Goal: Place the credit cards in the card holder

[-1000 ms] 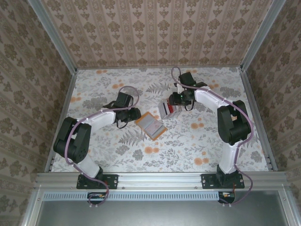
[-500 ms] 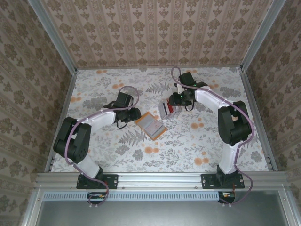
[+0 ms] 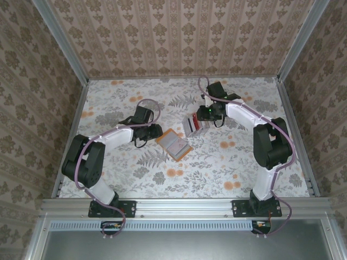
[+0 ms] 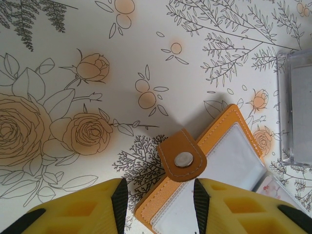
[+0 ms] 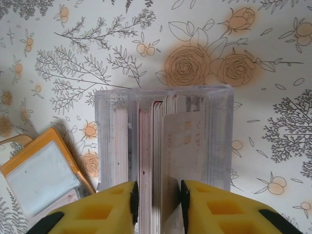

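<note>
The orange-tan card holder [image 3: 174,144] lies open at mid table, its clear inner sleeves facing up. My left gripper [image 4: 160,200] hangs open over its near corner by the snap tab [image 4: 183,157], fingers either side of the edge [image 3: 157,130]. Several credit cards [image 5: 183,146] stand on edge in a clear slotted stand [image 5: 219,136], just right of the card holder [image 5: 44,175]. My right gripper [image 5: 157,200] reaches down into the stand [image 3: 194,125], its pads still closing around a bunch of cards. A pale card leans against the right pad.
The floral table cover [image 3: 135,103] is bounded by aluminium rails and patterned walls on three sides. The stand's clear wall [image 4: 295,107] sits close to the card holder's far corner.
The right gripper's jaws have narrowed onto the cards in the stand, and the arm shifted slightly. The left arm and card holder have stayed put.
</note>
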